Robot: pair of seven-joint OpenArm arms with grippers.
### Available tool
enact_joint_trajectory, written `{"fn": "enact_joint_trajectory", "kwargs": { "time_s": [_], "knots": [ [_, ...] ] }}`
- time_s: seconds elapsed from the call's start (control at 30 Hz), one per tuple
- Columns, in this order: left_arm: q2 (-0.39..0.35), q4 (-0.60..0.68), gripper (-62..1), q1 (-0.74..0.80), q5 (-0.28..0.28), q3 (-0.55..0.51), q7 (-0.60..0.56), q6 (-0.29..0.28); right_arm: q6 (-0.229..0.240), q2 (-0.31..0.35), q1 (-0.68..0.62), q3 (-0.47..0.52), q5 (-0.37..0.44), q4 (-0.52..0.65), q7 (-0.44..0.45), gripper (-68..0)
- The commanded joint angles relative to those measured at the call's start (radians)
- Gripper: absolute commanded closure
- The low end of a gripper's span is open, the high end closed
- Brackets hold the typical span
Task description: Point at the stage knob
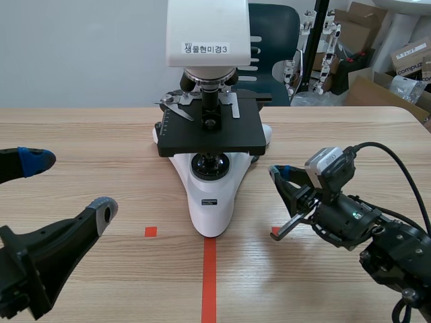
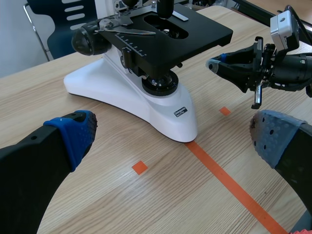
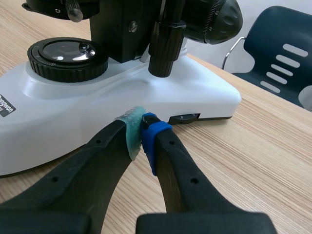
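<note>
A white microscope with a black stage stands mid-table. Its stage knob, a black cylinder hanging under the stage, shows in the right wrist view, with the big focus knob behind it. My right gripper is shut, its pads pressed together. Its tip is in the air beside the white base, below the stage knob and a little short of it. My left gripper hangs open at the near left, nothing between its fingers, well short of the microscope. The left wrist view also shows the right gripper.
A dark blue chair stands behind the table. Cardboard boxes and clutter fill the back right. A black cable loops over the right arm. Bare wood lies on both sides of the microscope.
</note>
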Motion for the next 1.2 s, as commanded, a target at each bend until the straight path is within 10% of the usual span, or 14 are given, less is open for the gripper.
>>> {"fn": "enact_joint_trajectory", "kwargs": {
  "time_s": [0.0,0.37,0.5,0.7,1.17],
  "knots": [
    [0.003,0.016,-62.3,-0.001,-0.010,-0.003,-0.014,-0.002,0.001,0.000,0.020,0.008,0.015,0.006,0.022,-2.2],
    [0.003,0.016,-62.3,-0.001,-0.010,-0.003,-0.014,-0.002,0.001,0.003,0.020,0.008,0.027,0.008,0.022,-2.5],
    [0.003,0.016,-62.3,-0.001,-0.010,-0.003,-0.014,-0.002,0.075,0.046,0.013,0.008,0.109,0.026,0.021,-11.7],
    [0.003,0.016,-62.3,-0.001,-0.010,-0.003,-0.014,-0.002,0.272,0.196,0.013,0.010,0.314,0.098,-0.071,-42.8],
    [0.003,0.016,-62.3,-0.001,-0.010,-0.003,-0.014,-0.002,0.289,0.657,-0.228,0.134,0.782,0.512,-0.360,-45.3]
  ]
}}
